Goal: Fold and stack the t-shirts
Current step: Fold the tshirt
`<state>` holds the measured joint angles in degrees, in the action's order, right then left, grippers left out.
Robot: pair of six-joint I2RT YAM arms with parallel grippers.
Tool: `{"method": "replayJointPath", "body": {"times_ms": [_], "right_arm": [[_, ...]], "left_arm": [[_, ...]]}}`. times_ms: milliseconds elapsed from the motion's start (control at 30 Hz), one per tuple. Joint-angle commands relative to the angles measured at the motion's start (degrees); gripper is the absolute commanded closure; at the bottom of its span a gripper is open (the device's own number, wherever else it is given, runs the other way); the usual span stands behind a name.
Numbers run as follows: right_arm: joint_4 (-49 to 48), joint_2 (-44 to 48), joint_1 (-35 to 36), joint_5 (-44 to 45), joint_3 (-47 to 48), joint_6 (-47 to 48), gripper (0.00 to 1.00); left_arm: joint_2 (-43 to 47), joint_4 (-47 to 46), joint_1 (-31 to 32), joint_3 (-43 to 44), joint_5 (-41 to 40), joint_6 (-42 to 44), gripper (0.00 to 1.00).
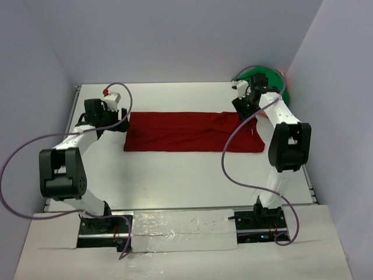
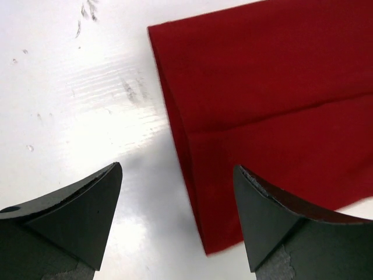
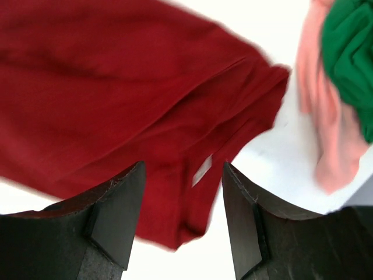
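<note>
The dark red t-shirt (image 1: 192, 132) lies folded into a long band across the middle of the table. My left gripper (image 1: 120, 116) is open and empty just above its left end; in the left wrist view (image 2: 178, 175) the shirt's left edge (image 2: 268, 99) runs between the jaws. My right gripper (image 1: 245, 112) is open and empty above the shirt's right end, whose sleeve corner (image 3: 192, 175) shows between the jaws (image 3: 182, 175). The green t-shirt (image 1: 263, 79) sits bunched at the far right corner, with the salmon-pink cloth (image 3: 326, 111) beside it.
White walls close in the table on the left, far and right sides. Purple cables loop from both arms. A taped white strip (image 1: 183, 230) runs between the arm bases at the near edge.
</note>
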<state>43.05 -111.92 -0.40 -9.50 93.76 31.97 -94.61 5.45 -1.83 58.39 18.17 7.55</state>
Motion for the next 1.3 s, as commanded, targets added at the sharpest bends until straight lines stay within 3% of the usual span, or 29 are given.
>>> {"method": "replayJointPath", "body": {"times_ms": [0,233,367,567,1033,1267], "right_arm": [[-3.94,11.1,4.52,1.66,-3.75,-4.19,0.38],[-1.39,21.03,9.19,-1.22,-11.92,-8.06,0.37],[3.0,19.38,11.3,0.52,-12.19,-10.07,0.38],[1.6,15.86,11.48,3.43,-15.0,-11.05,0.38],[-0.95,11.2,11.39,-0.26,-17.03,-11.84,0.38],[-2.71,9.27,11.39,-1.31,-15.89,-11.75,0.47]], "left_arm": [[8.46,-3.0,1.21,-1.26,0.89,-2.97,0.14],[18.22,0.95,6.03,-5.21,12.14,-1.59,0.15],[16.83,3.07,8.68,-5.3,12.93,-0.87,0.16],[16.03,1.76,8.86,-6.62,11.54,-0.78,0.17],[16.39,1.23,8.94,-7.42,9.86,-0.43,0.17],[17.0,0.61,8.94,-8.03,9.07,-0.17,0.18]]}}
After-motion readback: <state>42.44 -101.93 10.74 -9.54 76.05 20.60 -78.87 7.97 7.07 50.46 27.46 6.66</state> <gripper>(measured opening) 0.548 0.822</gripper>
